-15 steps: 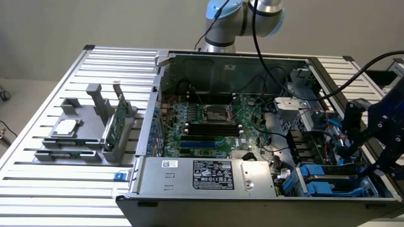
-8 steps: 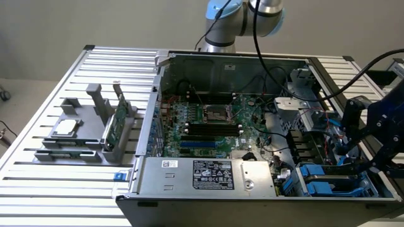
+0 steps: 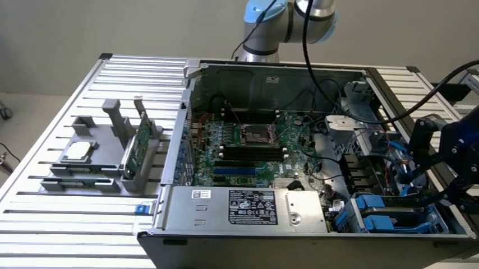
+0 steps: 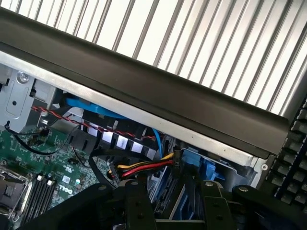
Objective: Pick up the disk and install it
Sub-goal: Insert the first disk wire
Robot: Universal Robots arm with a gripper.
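Your disk (image 3: 385,216), edged in blue, lies in the drive bay at the open computer case's (image 3: 179,140) corner on the exterior view's right. The gripper (image 3: 427,190) hangs just above it. The wrist view adds the disk's (image 4: 196,160) blue frame beyond the gripper's (image 4: 175,211) widely spread fingers, beside red-and-yellow cables (image 4: 144,167).

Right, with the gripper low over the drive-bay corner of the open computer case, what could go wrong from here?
The red-and-yellow cable bundle runs close to the open black gripper; a finger might snag it.
The silver-grey hard drive in its blue plastic carrier sits in a tight bay beside the case's black side wall; a skewed move might jam it or strike the wall.
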